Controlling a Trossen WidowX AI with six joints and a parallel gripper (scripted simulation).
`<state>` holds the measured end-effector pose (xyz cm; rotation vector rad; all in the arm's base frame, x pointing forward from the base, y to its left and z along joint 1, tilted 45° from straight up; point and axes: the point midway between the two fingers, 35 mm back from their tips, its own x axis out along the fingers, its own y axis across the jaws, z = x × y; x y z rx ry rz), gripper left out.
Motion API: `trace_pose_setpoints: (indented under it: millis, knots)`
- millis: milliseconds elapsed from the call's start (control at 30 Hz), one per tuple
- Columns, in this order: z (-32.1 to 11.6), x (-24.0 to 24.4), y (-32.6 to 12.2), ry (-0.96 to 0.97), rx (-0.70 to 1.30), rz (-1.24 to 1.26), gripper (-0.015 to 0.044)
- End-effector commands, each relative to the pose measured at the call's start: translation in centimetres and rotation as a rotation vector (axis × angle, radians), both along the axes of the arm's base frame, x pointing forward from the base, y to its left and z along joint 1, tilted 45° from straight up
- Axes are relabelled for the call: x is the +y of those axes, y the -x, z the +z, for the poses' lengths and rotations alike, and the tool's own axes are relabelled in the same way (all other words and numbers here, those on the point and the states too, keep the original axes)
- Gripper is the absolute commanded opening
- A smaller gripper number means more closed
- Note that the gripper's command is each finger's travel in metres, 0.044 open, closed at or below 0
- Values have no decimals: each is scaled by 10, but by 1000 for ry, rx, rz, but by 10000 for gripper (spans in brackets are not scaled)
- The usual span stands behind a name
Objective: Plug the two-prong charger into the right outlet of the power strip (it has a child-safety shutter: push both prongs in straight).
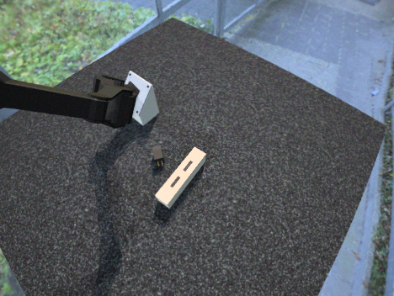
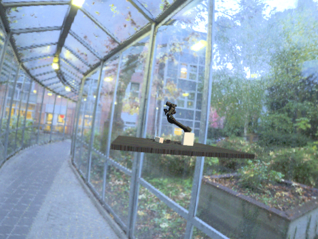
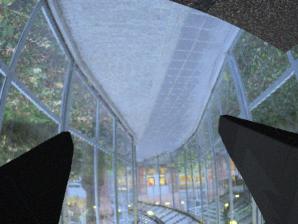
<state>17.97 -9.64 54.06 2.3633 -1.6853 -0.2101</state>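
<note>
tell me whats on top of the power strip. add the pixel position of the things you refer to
Two dark outlet slots show on the power strip (image 1: 176,190) and nothing rests on it. Its underside, against the dark surface, is covered from view.

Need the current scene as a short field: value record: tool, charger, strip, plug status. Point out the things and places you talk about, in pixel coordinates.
tool: dark two-fingered gripper (image 3: 147,132), open, raised, nothing between its fingers
charger: small dark block-shaped charger with two gold-coloured prongs (image 1: 157,154), beside the strip, not touching it
prongs: exposed, pointing roughly toward the strip's lower-left end in the top view
strip: long cream rectangular power strip (image 1: 181,177) (image 2: 159,139), angled in the top view
outlets: two dark slots, both unoccupied
plugged in: no
shutter: cannot tell
</note>
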Motion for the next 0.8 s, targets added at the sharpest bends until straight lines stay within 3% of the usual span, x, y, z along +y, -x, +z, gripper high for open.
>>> trace_pose_setpoints:
  millis: [0,767]
  knots:
    - [0,0,0,0,-4,2,426]
    - [28,5,53,-22,-539,198,440]
